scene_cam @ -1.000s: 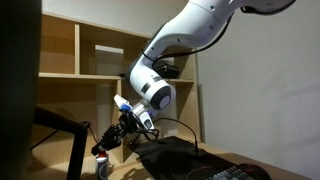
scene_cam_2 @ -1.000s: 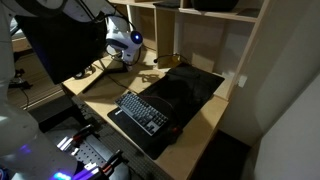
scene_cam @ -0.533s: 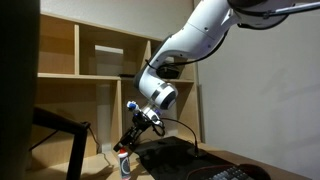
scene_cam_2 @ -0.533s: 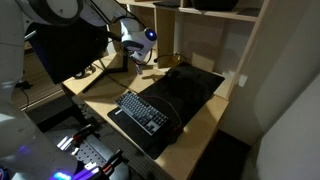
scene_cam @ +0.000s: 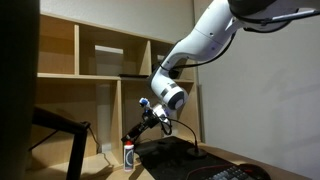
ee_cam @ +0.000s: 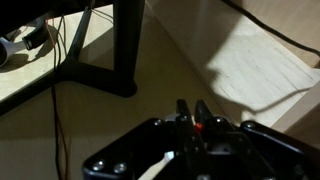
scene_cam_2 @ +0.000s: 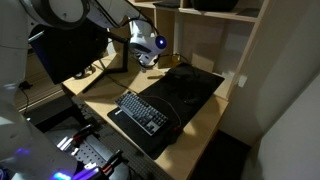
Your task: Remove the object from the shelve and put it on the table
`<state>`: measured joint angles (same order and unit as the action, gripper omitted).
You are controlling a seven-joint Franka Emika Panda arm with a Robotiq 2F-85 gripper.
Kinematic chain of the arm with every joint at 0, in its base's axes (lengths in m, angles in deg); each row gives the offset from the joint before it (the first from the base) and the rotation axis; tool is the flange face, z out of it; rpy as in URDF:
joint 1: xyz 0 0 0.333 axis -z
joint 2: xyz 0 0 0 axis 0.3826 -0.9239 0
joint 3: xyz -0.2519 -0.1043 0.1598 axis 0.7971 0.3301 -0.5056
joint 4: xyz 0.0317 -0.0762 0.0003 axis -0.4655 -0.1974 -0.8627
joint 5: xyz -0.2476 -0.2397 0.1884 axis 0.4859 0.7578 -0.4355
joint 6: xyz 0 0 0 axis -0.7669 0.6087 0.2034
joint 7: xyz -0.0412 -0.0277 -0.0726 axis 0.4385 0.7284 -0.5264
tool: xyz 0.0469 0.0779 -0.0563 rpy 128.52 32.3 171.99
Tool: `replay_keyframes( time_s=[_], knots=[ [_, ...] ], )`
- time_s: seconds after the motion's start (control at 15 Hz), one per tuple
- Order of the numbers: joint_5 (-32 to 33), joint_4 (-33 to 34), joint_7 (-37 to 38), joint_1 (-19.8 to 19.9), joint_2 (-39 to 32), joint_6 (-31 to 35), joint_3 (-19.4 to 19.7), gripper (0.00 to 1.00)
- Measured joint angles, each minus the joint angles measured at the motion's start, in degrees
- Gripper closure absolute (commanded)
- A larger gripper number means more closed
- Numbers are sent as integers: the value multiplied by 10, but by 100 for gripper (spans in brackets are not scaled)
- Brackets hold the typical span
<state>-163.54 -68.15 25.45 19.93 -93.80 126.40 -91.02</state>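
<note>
Bottle (scene_cam: 128,155): small, white w/ red band, upright, out of the shelving unit (scene_cam: 100,60) and low down in front of its bottom compartments. It sits right under my pincer (scene_cam: 133,136), top end touching the fingertips. Can't tell if its base is on the surface (scene_cam_2: 105,95) or just above it.

Pincer: clenched on the bottle's top, as far as I can see. In wrist view the pincer (ee_cam: 192,112) has its fingers nearly together w/ a red bit between them; rest of the bottle is hidden there.

Arm comes down from upper right in an exterior view, wrist angled down toward the bottle.

Black mat (scene_cam_2: 185,90) just beside the bottle, dark keyboard (scene_cam_2: 140,110) on the mat's near edge. Wrist view also shows a black stand (ee_cam: 125,50) and cables (ee_cam: 60,60).
</note>
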Motion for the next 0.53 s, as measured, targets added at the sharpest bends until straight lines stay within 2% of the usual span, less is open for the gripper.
replay_keyframes(
  time_s=[0.07,0.53],
  knots=[
    [0,0,0,-1,0,0,0,97],
    [-13,0,-12,-2,-19,18,0,97]
  ],
)
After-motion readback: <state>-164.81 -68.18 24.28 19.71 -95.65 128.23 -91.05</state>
